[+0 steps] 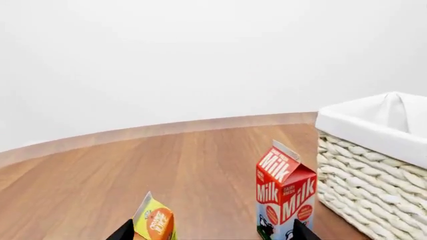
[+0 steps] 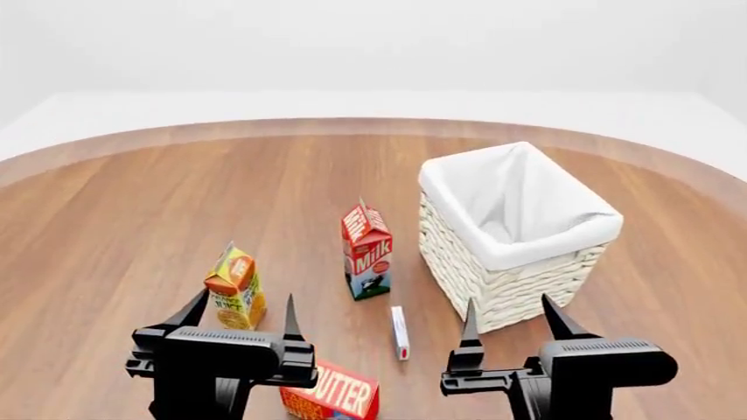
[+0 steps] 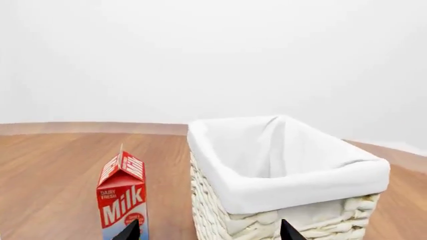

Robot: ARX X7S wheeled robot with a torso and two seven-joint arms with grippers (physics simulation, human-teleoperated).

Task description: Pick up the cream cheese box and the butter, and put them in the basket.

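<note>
Honestly you're not in any real room here, it's a bare simulator stage. All you get is a round wood-plank table [image 2: 140, 210] with a paler edge, and past it nothing but blank white backdrop, no walls, shelves or windows. The groceries on it, like the milk carton [image 2: 367, 252] and the wicker basket [image 2: 513, 280], look like clean renders too.

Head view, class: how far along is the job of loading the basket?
Nothing is done: the white-lined wicker basket looks empty. Nothing is in hand: left hand and right hand are open. The flat white cream cheese box and red-orange butter box remain on the wooden table.
</note>
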